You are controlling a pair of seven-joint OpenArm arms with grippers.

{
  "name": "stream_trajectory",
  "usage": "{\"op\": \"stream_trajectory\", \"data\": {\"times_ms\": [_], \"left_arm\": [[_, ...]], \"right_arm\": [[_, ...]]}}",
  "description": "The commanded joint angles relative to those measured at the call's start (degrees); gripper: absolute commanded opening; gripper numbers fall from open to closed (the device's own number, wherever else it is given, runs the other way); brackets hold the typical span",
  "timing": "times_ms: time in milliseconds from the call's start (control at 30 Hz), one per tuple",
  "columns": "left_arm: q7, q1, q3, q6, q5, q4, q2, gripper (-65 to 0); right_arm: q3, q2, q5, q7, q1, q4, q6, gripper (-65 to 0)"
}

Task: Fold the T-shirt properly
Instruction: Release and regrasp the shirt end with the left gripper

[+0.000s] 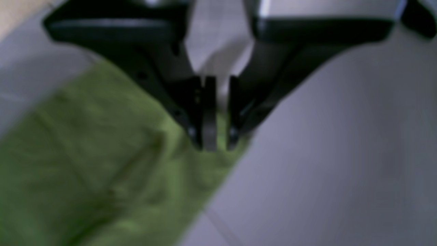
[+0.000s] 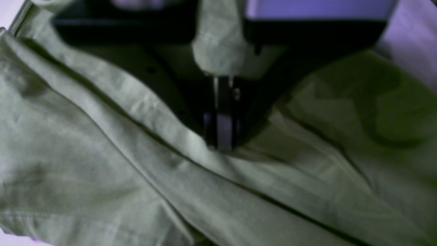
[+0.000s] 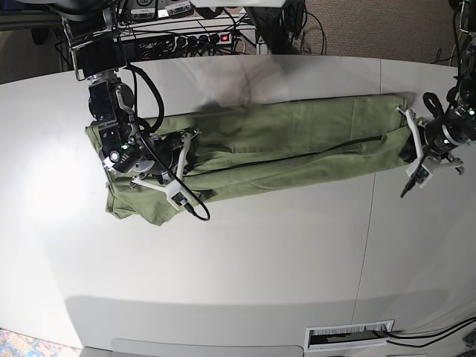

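T-shirt [image 3: 275,149] lies as a long, narrow green band across the worktop [image 3: 238,268], stretched between the two arms. Lengthwise folding looks done; the crosswise folds into a compact packet are, I judge, still to do.

Left of scene: right gripper [image 3: 177,160], jaws pinched fully together on a fold of cloth. A tuft bunches up between them, and the rest spreads out below and to both sides.

Right of scene: left gripper [image 3: 413,149], jaws nearly together at the band's far end. Its wrist view is badly blurred. The green cloth edge sits right at the jaw tips and probably between them, but I cannot confirm the hold.

Sleeves, neckline and tag: hidden in the folds.
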Motion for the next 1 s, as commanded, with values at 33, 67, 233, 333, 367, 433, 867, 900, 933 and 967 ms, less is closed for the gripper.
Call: {"op": "stream_trajectory", "data": {"times_ms": [33,67,233,333,367,433,867,900,933,967], "left_arm": [[0.7,-0.61,-0.5,-2.05,-1.95,0.68,-1.16,-60.5],[1.97,-0.63,-0.5,-2.58,-2.14,0.68,-1.16,-60.5],[4.68,-0.68,-0.5,-5.2,-3.1,0.68,-1.18,-60.5],[-0.68,-0.79,-0.5,-4.35,-0.15,0.68,-1.33,-60.5],[-2.78,-0.81,-0.5,-3.5,1.16,0.68,-1.36,-60.5],[-5.79,-0.79,-0.5,-2.19,3.28,0.68,-1.33,-60.5],[-14.14,0.42,-0.5,-9.57,8.37,-6.27,1.03,-60.5],[-13.4,0.76,-0.5,-9.38,8.48,-6.38,1.16,-60.5],[-12.41,1.18,-0.5,-9.31,8.37,-6.29,1.16,-60.5],[-10.82,1.46,-0.5,-9.57,7.63,-6.29,1.2,-60.5]], "right_arm": [[0.02,0.52,-1.6,-2.16,0.33,-0.11,-0.39,-63.6],[0.02,0.52,-1.6,-2.16,0.33,-0.11,-0.39,-63.6],[0.02,0.52,-1.6,-1.92,0.33,-0.11,-0.39,-63.6],[0.02,0.52,-1.6,-1.86,0.33,-0.11,-0.39,-63.6],[0.02,0.52,-1.6,-1.9,0.33,-0.11,-0.42,-63.6],[0.02,0.52,-1.6,-2.03,0.33,-0.11,-0.42,-63.6],[0.02,0.52,-1.6,-1.81,0.33,-0.11,-0.39,-63.6],[0.02,0.52,-1.6,-1.81,0.33,-0.11,-0.39,-63.6],[0.02,0.52,-1.6,-1.81,0.33,-0.11,-0.42,-63.6],[0.02,0.52,-1.6,-1.81,0.33,-0.11,-0.42,-63.6]]}}
